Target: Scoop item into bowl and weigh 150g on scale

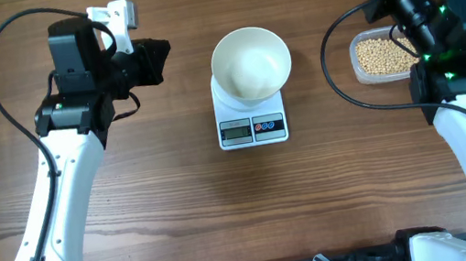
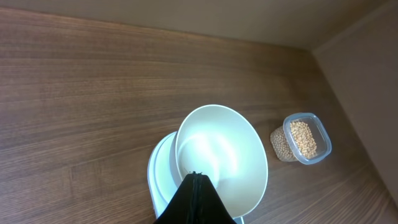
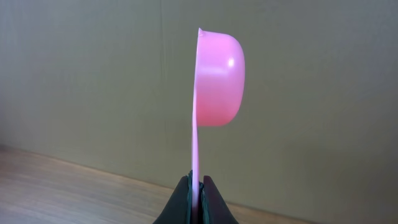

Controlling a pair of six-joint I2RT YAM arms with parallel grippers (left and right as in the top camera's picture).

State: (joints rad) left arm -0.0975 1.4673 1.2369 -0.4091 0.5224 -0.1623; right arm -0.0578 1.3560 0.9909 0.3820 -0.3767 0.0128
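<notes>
The beans lie in a clear tub on the table, at 3 o'clock from the white bowl. The bowl sits empty on the scale, so scooping looks like the step in hand. The right gripper is clenched on the thin handle of a pink scoop, which stands upright with its cup at 12 o'clock and its mouth turned sideways. To scoop well, the wrist should roll the mouth down toward the tub, enter the beans shallowly, then level off before lifting so nothing spills on the way to the bowl. The right arm is raised above the tub, pointing toward 11 o'clock. The left gripper is clenched on nothing, at 9 o'clock from the bowl and pointing toward it.
</notes>
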